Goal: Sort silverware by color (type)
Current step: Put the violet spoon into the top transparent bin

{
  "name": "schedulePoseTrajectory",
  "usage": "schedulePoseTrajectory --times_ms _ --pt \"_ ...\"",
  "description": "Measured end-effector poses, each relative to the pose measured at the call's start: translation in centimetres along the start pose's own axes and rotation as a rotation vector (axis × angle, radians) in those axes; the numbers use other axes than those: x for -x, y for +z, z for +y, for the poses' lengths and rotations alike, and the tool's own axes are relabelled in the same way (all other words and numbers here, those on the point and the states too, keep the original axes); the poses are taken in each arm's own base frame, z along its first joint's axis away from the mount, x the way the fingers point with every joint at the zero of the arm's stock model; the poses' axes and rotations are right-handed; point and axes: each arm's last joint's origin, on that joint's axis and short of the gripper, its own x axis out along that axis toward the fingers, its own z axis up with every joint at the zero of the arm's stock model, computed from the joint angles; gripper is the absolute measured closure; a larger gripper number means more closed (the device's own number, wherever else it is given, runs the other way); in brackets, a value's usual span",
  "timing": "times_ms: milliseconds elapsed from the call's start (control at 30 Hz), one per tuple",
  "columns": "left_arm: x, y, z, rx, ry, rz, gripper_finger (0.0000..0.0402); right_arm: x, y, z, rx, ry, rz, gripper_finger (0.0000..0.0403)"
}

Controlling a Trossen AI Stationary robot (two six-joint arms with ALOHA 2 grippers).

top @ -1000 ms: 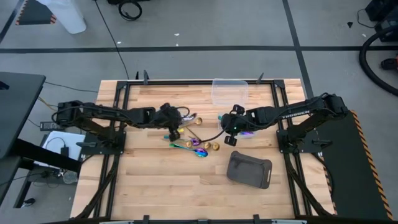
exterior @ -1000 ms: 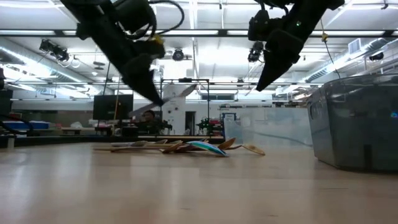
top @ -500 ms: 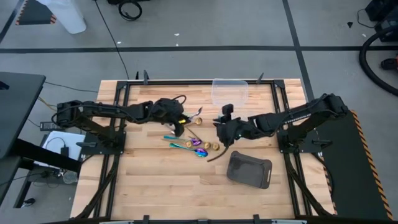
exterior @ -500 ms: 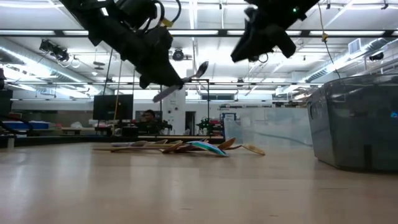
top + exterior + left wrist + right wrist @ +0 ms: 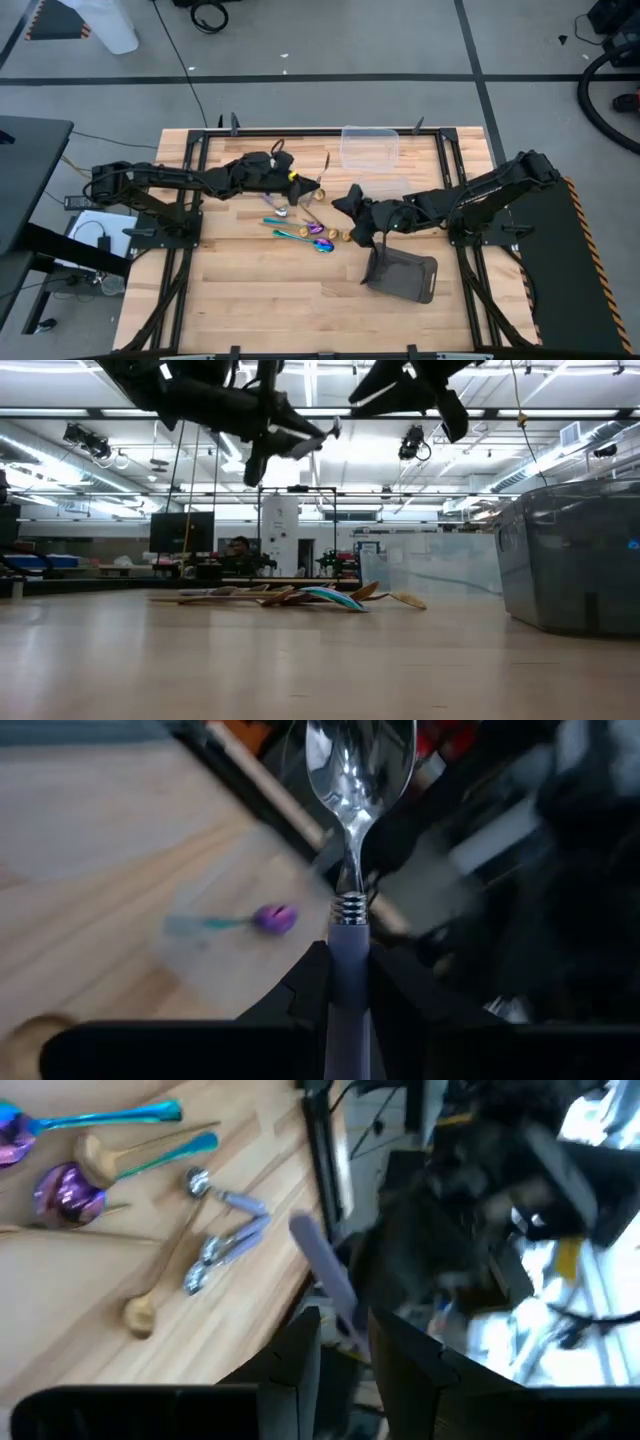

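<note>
We note the left gripper (image 5: pixel 300 184) raised above the table (image 5: pixel 250 300), over the far side of the loose silverware pile (image 5: pixel 312 232). Its jaws are closed tight on the lilac handle of a silver spoon (image 5: pixel 352 780); in the left wrist view the handle runs straight out between the two fingers (image 5: pixel 300 995) and the shiny bowl stands clear ahead of them. In the low view that spoon (image 5: pixel 318 432) pokes out sideways, well above the tabletop.

We see the right gripper (image 5: pixel 352 203) also lifted, beside the pile on the side of the dark grey tray (image 5: pixel 402 275). In the right wrist view a lilac utensil handle (image 5: pixel 325 1275) shows beyond its fingers (image 5: pixel 290 1355), which stand only slightly parted; they do not clamp it.

The remaining pieces lie flat on the wood at the table's middle: teal-purple iridescent spoons (image 5: pixel 300 236), gold spoons (image 5: pixel 340 236), and lilac-handled ones (image 5: pixel 228 1240), partly overlapping. A clear plastic tub (image 5: pixel 370 146) stands at the far edge.
</note>
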Motion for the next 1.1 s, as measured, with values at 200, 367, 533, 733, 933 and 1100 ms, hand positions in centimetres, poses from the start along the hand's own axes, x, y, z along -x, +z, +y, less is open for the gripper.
schedulePoseTrajectory --times_ms 200,367,533,733,933,1100 --pt "0.1 1.1 -0.9 0.070 -0.085 -0.121 0.0338 -1.9 1.3 0.5 0.207 -0.077 0.043 0.0304" --pt "0.1 1.1 -1.0 0.091 -0.088 -0.129 0.0338 -3.4 2.3 0.6 0.307 -0.185 0.090 0.0304" --pt "0.1 1.1 -1.0 0.110 -0.095 -0.126 0.0337 -4.4 2.0 1.3 0.388 -0.149 0.151 0.0292" --pt "0.1 1.1 -1.0 0.113 -0.092 -0.120 0.0337 -4.7 1.4 0.9 0.389 -0.163 0.200 0.0257" --pt "0.1 1.1 -1.0 0.132 -0.094 -0.118 0.0337 -5.0 1.1 0.7 0.486 -0.165 0.182 0.0236" --pt "0.1 0.9 -1.2 0.135 -0.100 -0.115 0.0337 -5.5 0.2 0.4 0.487 -0.169 0.183 0.0243"
